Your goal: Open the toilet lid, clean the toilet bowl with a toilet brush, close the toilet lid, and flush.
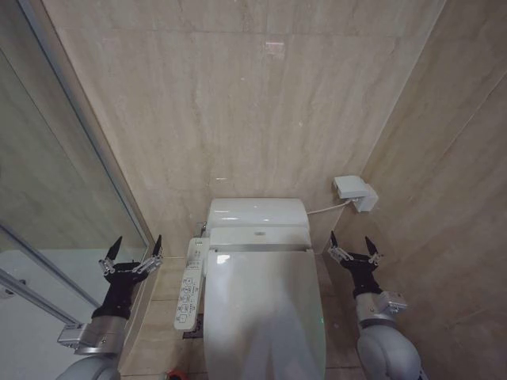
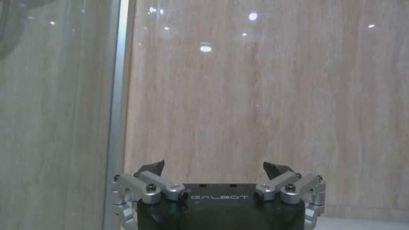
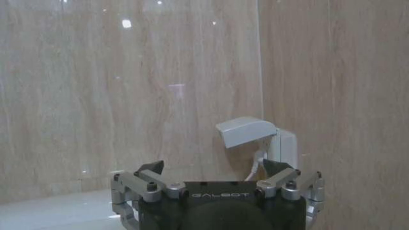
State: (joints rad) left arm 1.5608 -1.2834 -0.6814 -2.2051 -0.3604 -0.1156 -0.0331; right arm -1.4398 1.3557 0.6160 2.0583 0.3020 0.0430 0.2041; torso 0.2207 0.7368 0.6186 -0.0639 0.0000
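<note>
The glossy white toilet lid (image 1: 265, 313) lies shut over the toilet at the bottom centre of the head view, hiding the toilet bowl. My left gripper (image 1: 136, 247) is raised to the left of the toilet, open, holding nothing, beside the glass shower partition. On the toilet's right my right gripper (image 1: 352, 241) is also raised and open, empty, near the side wall. The left wrist view has the open left gripper (image 2: 216, 167) facing the beige wall. In the right wrist view the open right gripper (image 3: 216, 166) points toward the wall socket box. The toilet brush is out of view.
A white control panel (image 1: 191, 285) with buttons sticks out along the toilet's left side. The white tank unit (image 1: 257, 218) stands against the beige tiled wall. A white socket box (image 1: 354, 192) (image 3: 255, 136) with a cable hangs on the right. The glass partition frame (image 1: 95, 150) (image 2: 117, 110) borders the left.
</note>
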